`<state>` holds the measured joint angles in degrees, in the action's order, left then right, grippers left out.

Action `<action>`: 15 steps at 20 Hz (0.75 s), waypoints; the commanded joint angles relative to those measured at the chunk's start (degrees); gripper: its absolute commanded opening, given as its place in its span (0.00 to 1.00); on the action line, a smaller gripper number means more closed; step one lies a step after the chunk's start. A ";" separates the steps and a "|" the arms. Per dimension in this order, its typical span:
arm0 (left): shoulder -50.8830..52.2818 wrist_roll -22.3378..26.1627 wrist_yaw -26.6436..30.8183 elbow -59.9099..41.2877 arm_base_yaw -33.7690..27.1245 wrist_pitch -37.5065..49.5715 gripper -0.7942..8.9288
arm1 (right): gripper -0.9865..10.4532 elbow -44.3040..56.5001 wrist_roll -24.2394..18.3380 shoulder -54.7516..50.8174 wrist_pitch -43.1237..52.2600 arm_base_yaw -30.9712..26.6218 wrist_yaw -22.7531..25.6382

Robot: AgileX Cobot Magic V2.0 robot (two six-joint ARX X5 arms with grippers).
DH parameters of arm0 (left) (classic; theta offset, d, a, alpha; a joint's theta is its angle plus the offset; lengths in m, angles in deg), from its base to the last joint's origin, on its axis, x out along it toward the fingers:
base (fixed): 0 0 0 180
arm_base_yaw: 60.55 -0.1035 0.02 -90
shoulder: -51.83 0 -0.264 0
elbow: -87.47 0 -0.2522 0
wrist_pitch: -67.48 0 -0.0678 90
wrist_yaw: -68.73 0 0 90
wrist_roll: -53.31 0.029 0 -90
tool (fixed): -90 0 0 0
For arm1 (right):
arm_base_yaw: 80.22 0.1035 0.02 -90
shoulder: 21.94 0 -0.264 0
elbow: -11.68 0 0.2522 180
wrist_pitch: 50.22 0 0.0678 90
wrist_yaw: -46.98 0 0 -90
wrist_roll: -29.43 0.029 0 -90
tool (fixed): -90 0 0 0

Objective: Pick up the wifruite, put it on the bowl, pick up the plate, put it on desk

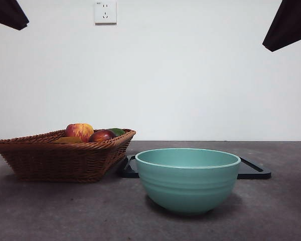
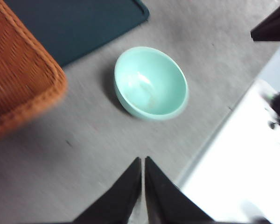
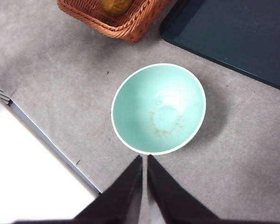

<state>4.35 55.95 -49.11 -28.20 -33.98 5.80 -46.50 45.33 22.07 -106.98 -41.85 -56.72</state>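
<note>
At the desk's (image 1: 40, 211) left side, a wicker basket (image 1: 60, 158) holds the ochre wifruite (image 1: 66, 140), an apple (image 1: 80, 131) and a dark red fruit (image 1: 101, 135). The teal bowl (image 1: 187, 178) stands empty near the front edge, a dark tray (image 1: 253, 170) behind it. Above, left gripper (image 2: 143, 163) and right gripper (image 3: 144, 161) hover, jaws together.

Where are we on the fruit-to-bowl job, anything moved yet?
Nothing looks done yet. The bowl is empty on the desk, and the ochre wifruite lies in the wicker basket beside the apple. Nothing is in hand: the left gripper and right gripper are shut and empty above the desk. Left: move the fruit into the bowl, then the plate step.
</note>
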 commanded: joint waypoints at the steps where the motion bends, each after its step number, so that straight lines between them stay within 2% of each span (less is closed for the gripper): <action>1: 3.15 3.69 2.60 0.46 -2.49 6.54 0.09 | 0.09 -0.92 -0.46 0.44 0.59 0.50 0.17; 5: 10.58 5.97 5.11 -0.92 -14.19 27.08 0.09 | 0.09 -0.92 -0.46 0.44 0.59 0.50 0.17; 8: 17.62 6.82 12.72 -4.76 -21.88 37.05 0.09 | 0.09 -0.92 -0.46 0.44 0.59 0.50 0.17; 12: 26.53 6.95 23.56 -14.60 -27.61 42.91 0.09 | 0.09 -0.92 -0.46 0.44 0.59 0.50 0.17; 15: 32.22 6.95 25.14 -22.62 -30.18 43.69 0.09 | 0.09 -0.92 -0.46 0.44 0.59 0.50 0.17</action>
<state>35.93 62.04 -24.17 -49.88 -63.88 48.83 -46.50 45.33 22.07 -106.98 -41.87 -56.69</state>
